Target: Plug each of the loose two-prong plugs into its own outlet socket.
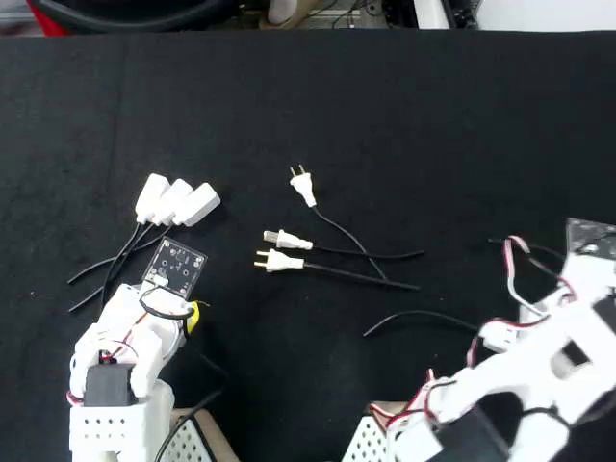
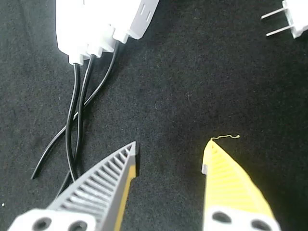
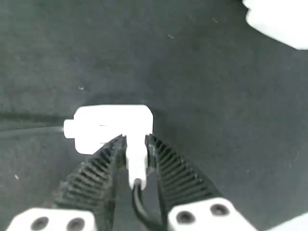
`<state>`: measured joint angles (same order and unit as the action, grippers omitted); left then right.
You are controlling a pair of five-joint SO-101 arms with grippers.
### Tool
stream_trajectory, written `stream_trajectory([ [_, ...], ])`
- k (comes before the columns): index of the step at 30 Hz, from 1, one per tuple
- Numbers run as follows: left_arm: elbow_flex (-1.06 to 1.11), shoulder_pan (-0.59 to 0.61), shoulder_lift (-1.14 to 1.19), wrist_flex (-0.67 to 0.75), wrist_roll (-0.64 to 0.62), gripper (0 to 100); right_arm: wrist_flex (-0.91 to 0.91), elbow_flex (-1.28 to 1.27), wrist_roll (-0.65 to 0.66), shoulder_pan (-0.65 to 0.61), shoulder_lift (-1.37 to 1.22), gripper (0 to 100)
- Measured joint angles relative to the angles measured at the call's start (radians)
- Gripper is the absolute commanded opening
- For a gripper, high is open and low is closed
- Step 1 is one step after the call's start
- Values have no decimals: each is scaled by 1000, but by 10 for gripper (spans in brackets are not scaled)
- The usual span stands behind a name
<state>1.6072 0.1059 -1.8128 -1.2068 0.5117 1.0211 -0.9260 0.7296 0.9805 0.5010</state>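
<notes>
Three white outlet sockets (image 1: 178,200) lie side by side at the left, black cords trailing toward the near edge; they also appear in the left wrist view (image 2: 96,24). Three loose two-prong plugs (image 1: 303,185) (image 1: 287,241) (image 1: 277,260) rest mid-table, one of them seen as a plug (image 2: 288,19). My left gripper (image 2: 171,151) is open over bare cloth, just short of the sockets, and appears in the high view (image 1: 188,313). My right gripper (image 3: 136,154) is shut on a white plug (image 3: 136,166) whose end meets a white socket block (image 3: 110,126).
Black cords (image 1: 371,265) from the loose plugs cross mid-table, and another cord (image 1: 414,318) runs toward the right arm (image 1: 539,375). The left arm's base (image 1: 111,395) stands at the near left. The cloth's far half is open.
</notes>
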Motion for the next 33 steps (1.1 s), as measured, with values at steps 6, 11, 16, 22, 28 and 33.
stream_trajectory([
  [6,0,0,0,0,0,227,-8,-41,0,-26,54,11],
  [11,0,0,0,0,0,227,-9,-58,-2,-26,66,11],
  [16,0,0,0,0,0,227,-61,-135,-2,-28,81,11],
  [22,0,0,0,0,0,227,-239,-235,-2,41,83,11],
  [28,0,0,0,0,0,227,-338,-299,-3,51,86,11],
  [33,0,0,0,0,0,227,-440,-319,-3,78,86,11],
])
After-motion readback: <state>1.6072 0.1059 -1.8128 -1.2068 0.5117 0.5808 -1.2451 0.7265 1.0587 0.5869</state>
